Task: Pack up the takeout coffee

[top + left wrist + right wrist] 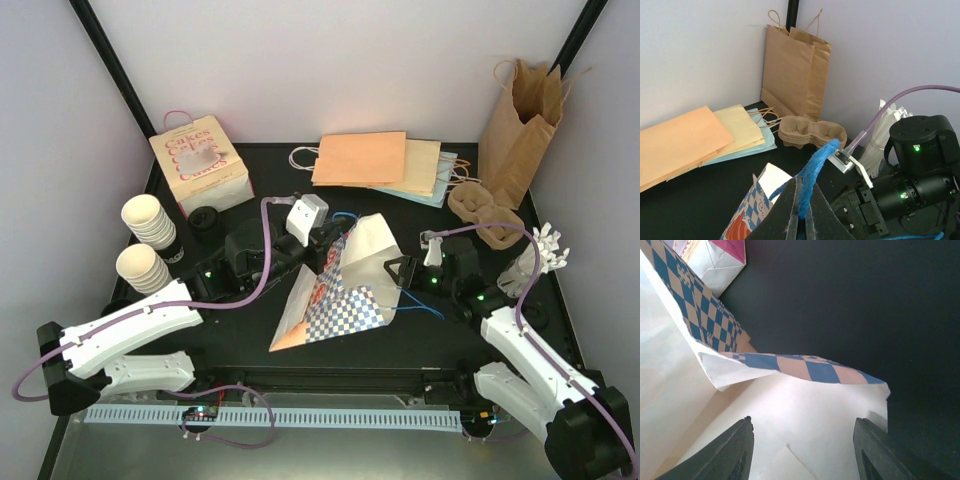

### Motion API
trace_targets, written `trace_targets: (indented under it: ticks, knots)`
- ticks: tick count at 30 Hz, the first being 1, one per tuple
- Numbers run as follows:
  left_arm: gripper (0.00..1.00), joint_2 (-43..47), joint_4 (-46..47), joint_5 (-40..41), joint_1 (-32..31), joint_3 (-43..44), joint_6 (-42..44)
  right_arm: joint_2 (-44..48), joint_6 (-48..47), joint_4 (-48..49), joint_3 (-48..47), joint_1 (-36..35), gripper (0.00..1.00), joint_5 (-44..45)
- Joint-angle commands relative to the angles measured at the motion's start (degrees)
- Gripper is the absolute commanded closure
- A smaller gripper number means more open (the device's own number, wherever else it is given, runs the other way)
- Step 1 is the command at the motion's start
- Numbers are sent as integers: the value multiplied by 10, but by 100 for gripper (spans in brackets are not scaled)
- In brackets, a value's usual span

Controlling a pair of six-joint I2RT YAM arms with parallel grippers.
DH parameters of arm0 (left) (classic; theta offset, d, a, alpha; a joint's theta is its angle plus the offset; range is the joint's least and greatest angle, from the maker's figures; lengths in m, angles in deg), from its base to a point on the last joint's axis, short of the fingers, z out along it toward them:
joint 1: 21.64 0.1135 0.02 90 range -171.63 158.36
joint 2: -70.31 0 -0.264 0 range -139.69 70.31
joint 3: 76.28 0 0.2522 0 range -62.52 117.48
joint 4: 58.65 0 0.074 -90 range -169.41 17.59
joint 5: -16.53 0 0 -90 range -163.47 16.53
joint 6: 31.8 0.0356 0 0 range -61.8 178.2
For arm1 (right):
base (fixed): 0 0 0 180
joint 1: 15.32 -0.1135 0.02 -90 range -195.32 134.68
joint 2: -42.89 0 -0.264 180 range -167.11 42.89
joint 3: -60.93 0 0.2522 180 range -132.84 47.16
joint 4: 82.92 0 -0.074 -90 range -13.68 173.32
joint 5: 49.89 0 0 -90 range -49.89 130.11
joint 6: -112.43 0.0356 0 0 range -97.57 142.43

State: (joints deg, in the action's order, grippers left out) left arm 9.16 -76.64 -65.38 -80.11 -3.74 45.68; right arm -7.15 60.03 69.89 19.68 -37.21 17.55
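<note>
Top external view shows the left gripper (801,189) pinching the blue handle (818,159) of a checkered bag (345,295) to lift it, right gripper (804,422) spread seemingly inside its mouth, cups (143,216) and lid (206,221) far left

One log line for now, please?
left gripper: shut on blue handle of blue-checked paper bag | right gripper: open at bag mouth | cream ribbed cups: unpacked
</note>
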Motion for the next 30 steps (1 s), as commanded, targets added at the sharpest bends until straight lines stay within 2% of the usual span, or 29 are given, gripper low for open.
trace_targets:
  ticks: [1,15,22,30]
  knots:
    - [98,10,29,-10,5,5,-8,10,-24,-14,-16,-4,43,2]
    - [99,-29,34,-32,7,3,0,20,-66,-14,-49,-31,43,-66]
    - [98,-65,34,-46,12,28,15,50,-84,-55,-49,-44,43,-69]
    - [99,-96,42,-56,18,55,26,70,-51,-34,-15,-77,43,-63]
